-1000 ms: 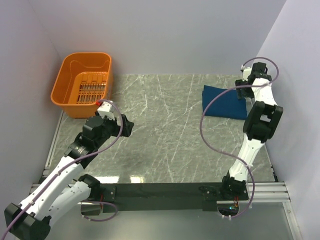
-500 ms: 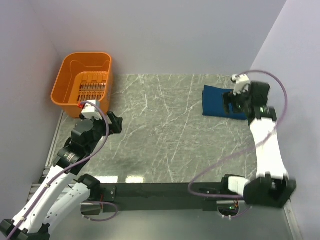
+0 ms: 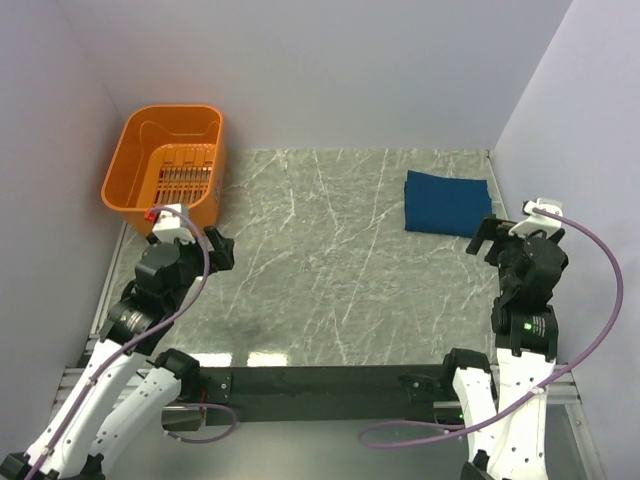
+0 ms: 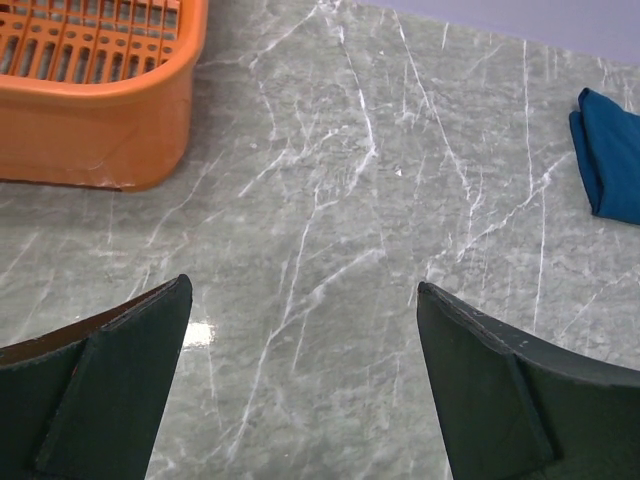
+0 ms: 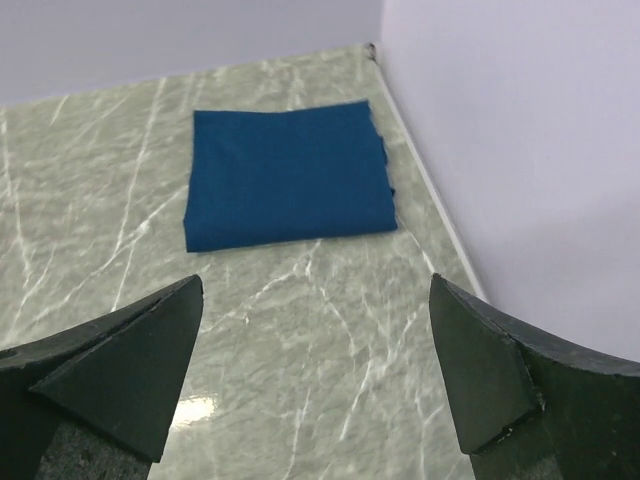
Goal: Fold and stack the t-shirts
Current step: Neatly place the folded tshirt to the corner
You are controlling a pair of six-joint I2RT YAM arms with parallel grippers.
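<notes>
Navy t-shirt (image 3: pixel 446 202) folded into a flat rectangle, lying at the far right corner of the marble table (image 3: pixel 330 270), near the right wall. Right gripper (image 5: pixel 315 290) hangs just short of it, jaws wide apart, holding nothing. Left gripper (image 4: pixel 300 300) also spread wide, nothing held, near orange basket (image 3: pixel 118 165) at far left
</notes>
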